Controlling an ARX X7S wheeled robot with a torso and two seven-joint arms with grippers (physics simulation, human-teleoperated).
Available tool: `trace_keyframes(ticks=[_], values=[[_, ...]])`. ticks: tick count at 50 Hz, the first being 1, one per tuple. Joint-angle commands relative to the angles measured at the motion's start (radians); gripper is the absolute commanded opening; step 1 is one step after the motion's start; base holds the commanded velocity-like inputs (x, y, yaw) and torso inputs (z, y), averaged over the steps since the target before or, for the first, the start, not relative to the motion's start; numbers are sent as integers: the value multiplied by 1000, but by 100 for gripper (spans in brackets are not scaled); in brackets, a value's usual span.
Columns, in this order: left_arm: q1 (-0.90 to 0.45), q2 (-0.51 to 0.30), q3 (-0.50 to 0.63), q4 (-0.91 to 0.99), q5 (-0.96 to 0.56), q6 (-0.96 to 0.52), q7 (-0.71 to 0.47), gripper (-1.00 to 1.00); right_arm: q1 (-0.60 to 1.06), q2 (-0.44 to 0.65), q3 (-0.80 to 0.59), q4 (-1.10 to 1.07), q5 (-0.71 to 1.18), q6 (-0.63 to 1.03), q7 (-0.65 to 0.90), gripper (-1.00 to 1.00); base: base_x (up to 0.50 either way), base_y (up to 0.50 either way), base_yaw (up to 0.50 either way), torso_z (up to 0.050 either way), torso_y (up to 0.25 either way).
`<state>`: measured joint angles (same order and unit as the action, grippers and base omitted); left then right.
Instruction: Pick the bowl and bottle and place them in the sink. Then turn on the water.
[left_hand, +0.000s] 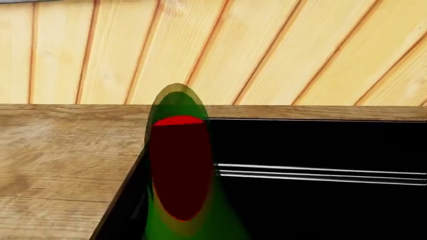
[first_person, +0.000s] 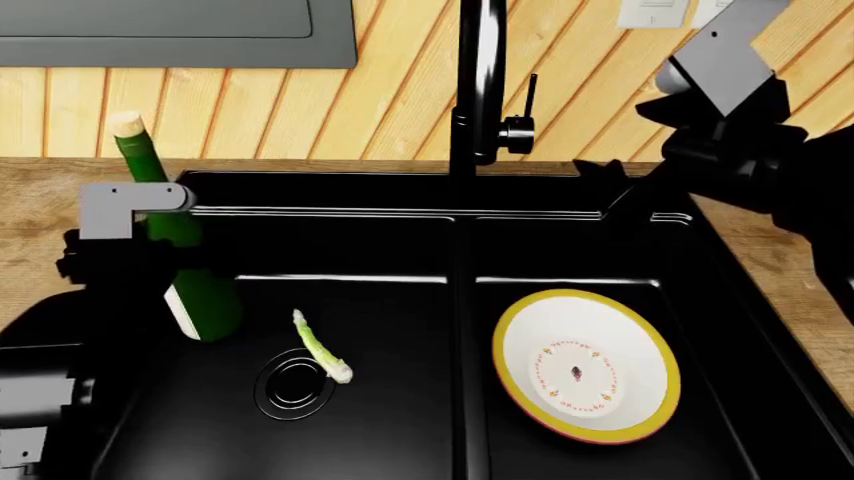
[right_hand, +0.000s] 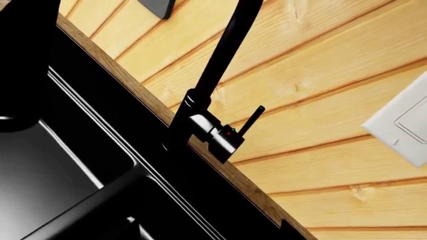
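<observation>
- My left end effector (first_person: 134, 225) sits against the bottle (first_person: 180, 250), standing tilted in the sink's (first_person: 400, 195) left basin; I cannot tell its grip.
- The bowl (first_person: 587, 365) lies in the right basin.
- My right end effector is raised above the sink's right side, its camera facing the faucet (right_hand: 213, 80) lever (right_hand: 252, 120).

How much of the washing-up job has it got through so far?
The bowl already lies in the sink's right basin. The bottle stands upright in the left basin, with the left arm close against it. Still left: the faucet lever, near the raised right arm; no water runs.
</observation>
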<state>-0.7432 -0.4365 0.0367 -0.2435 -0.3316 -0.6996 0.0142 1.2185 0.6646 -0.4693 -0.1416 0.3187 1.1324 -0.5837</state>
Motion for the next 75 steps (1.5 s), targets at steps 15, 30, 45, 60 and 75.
trace_keyframes(ticks=[15,30,45,60,75], values=[[117,-90,-95,318,-81,-150,21,100,12,-2,0,-5,7,-11,3,100,0,0,0,0,0],[146,-132,-234,517,-154,-232,-27,100,18,-30,50,-12,28,16,31,100,0,0,0,-3,-2],[1,-158,-266,607,-196,-298,-59,100,12,-62,87,13,40,19,58,100,0,0,0,0,0],[-439,-86,-30,335,-78,-224,-88,100,32,-125,184,85,43,40,139,100,0,0,0,0,0],[-632,74,171,-20,14,-98,-41,100,111,-213,286,232,28,5,226,100,0,0,0,0,0]])
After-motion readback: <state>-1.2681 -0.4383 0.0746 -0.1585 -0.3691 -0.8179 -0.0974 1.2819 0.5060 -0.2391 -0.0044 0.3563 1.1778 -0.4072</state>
